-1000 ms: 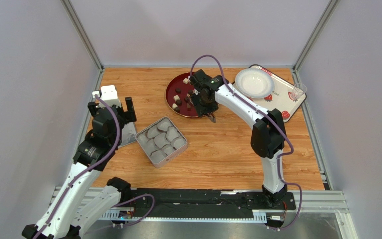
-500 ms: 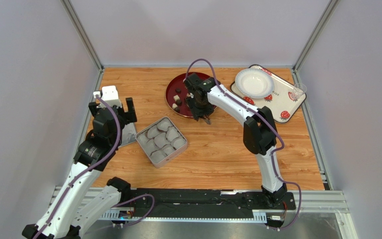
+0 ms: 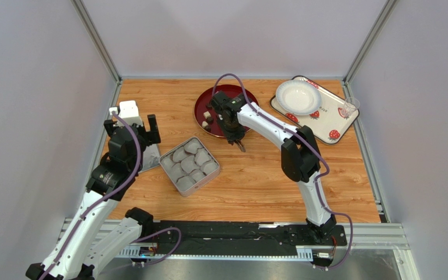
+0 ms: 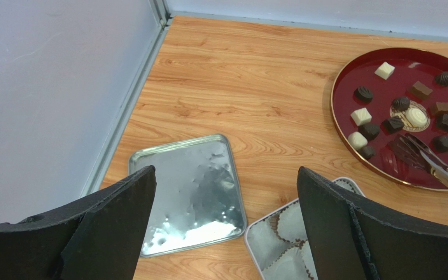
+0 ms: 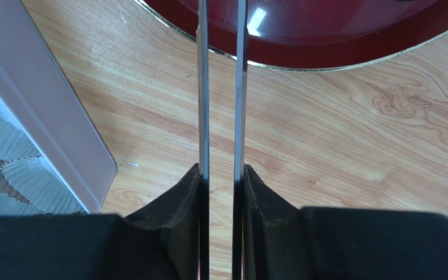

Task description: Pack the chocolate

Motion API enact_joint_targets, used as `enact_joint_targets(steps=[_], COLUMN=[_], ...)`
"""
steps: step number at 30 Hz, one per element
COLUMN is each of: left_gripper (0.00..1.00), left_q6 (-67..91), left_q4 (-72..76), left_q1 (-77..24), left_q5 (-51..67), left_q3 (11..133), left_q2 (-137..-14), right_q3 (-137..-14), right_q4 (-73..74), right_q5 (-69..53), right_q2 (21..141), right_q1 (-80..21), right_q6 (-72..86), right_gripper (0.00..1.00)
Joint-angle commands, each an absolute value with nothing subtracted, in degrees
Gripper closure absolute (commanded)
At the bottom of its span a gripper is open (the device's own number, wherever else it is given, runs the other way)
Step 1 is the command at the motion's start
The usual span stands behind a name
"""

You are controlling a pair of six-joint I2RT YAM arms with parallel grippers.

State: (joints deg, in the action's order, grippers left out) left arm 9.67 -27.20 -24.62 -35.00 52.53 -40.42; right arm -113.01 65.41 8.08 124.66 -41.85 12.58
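Note:
Chocolate [image 4: 362, 115], dark and cream-white bite-size pieces, lies scattered on the red plate [image 4: 349, 70], and also shows from above as chocolate [image 3: 207, 115] on the red plate [image 3: 200, 105]. My right gripper [image 5: 220, 172] is shut on the metal tongs [image 5: 203, 87]; their two arms run forward over the plate's near rim, a narrow gap between them. The tong tips [image 4: 404, 149] rest low over the plate among the pieces; whether they hold one is unclear. My left gripper [image 4: 225, 175] hangs wide open above the tin lid [image 4: 185, 192], holding nothing.
A silver tin [image 3: 189, 165] lined with paper cups sits left of centre, and its lid [image 3: 147, 157] lies flat beside it. A strawberry-print tray [image 3: 331, 119] at the back right carries a white dish [image 3: 297, 96] and a small glass [image 3: 349, 108].
My right arm has moved down at the plate's near side, and its jaws have squeezed the tongs' arms closer together. The left arm has not moved.

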Motion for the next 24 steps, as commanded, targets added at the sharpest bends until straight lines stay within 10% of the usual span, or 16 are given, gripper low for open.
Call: enact_joint_targets(steps=[1,24], left_gripper=[0.02,0.02], left_q6=[9.1,9.8], left_q4=[-25.5,-25.5], left_q1=[-24.8,-24.8], left_q5=[-35.1,-34.3], left_q3=[52.5,52.5], left_q2=[-39.8,-39.8], right_q3=[-113.7,-102.8], right_q4=[65.7,61.8], right_q5=[9.7,9.8], right_q2=[121.5,104.2], right_q1=[-42.1,-51.2], right_q6=[12.4,3.5], right_gripper=[0.78,0.82])
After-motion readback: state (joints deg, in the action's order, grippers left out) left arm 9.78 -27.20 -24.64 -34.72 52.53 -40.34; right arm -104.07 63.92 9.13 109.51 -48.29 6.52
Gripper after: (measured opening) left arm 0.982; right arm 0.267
